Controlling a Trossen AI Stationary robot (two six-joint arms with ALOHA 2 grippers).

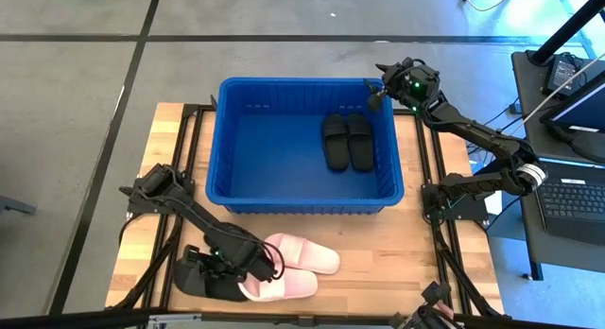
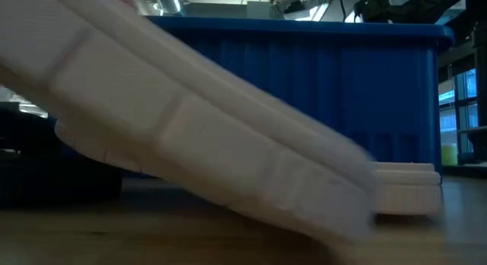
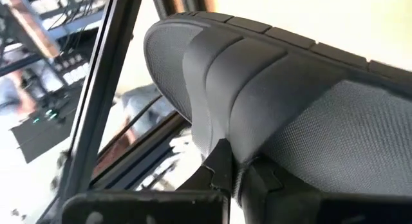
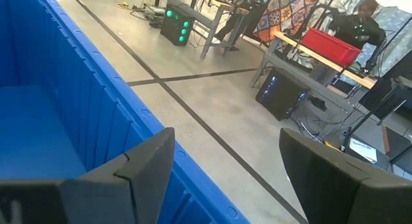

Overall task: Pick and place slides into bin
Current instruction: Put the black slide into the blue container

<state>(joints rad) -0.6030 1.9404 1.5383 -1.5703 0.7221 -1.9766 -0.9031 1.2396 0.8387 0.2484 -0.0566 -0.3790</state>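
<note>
Black slide (image 3: 270, 102) pinched by left gripper (image 1: 219, 265) beside pink pair (image 1: 298, 268); bin (image 1: 227, 149) lies ahead. Right gripper (image 1: 378, 91) spread, empty, over bin corner.

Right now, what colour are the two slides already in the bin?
Matte black slides, side by side in the blue bin; high view shows them best.

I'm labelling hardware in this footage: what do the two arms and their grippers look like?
Both arms are dark, slim and jointed. The right arm has a white band near one joint and green lights by the right gripper. That gripper's fingers are flat, dark grey plates. The left gripper looks black.
</note>
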